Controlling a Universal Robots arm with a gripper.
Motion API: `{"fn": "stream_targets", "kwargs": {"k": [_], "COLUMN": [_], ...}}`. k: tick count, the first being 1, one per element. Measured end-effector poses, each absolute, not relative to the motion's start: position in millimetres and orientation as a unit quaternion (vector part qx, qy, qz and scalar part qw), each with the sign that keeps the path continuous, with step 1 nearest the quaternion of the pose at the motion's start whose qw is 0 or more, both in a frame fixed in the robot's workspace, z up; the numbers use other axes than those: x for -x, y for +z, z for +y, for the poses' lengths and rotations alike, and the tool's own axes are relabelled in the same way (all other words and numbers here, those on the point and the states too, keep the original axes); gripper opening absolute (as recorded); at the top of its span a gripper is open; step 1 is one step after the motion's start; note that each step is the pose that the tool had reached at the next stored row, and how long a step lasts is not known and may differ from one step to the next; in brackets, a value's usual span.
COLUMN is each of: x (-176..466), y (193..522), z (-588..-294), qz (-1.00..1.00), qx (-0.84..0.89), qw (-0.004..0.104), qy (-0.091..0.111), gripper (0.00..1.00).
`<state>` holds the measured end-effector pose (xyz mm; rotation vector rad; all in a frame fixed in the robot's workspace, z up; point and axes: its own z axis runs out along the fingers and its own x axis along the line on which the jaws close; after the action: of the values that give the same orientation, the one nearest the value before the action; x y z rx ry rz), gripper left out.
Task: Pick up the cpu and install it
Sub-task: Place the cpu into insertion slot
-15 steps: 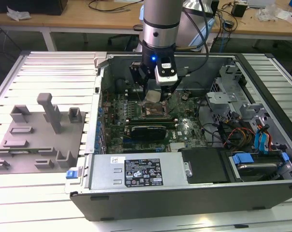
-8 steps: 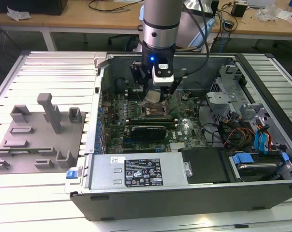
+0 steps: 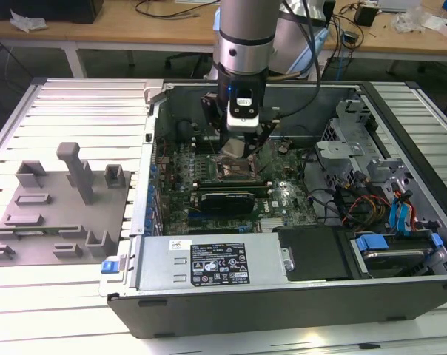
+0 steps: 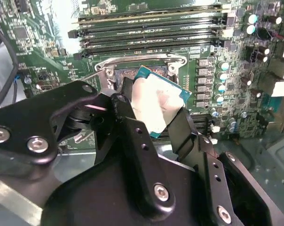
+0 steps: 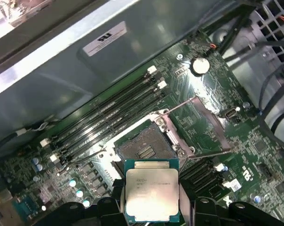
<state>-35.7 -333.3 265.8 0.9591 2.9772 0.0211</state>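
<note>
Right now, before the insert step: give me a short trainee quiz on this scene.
1. True or false: the claw is shut on the cpu.
2. Pick one. Relative to the socket, the cpu is: A) seated in it; B) held in the claw, not yet seated; C) lying loose on the board beside it.
3. Fill in: in the exterior view, the grey fixture plate lies on that view's ____ of the computer case.

Key: 1 true; 2 B; 3 left.
</note>
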Motion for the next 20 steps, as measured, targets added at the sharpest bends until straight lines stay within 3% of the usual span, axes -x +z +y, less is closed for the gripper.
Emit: {"fn": "stream_targets", "kwargs": {"k": [20], "x": [35.7], "y": [260.3], "z": [-333.3], "qz": [0.852], "qx": [-0.523], "qw": [0.008], "qy": [0.005], "gripper": [0.55]}}
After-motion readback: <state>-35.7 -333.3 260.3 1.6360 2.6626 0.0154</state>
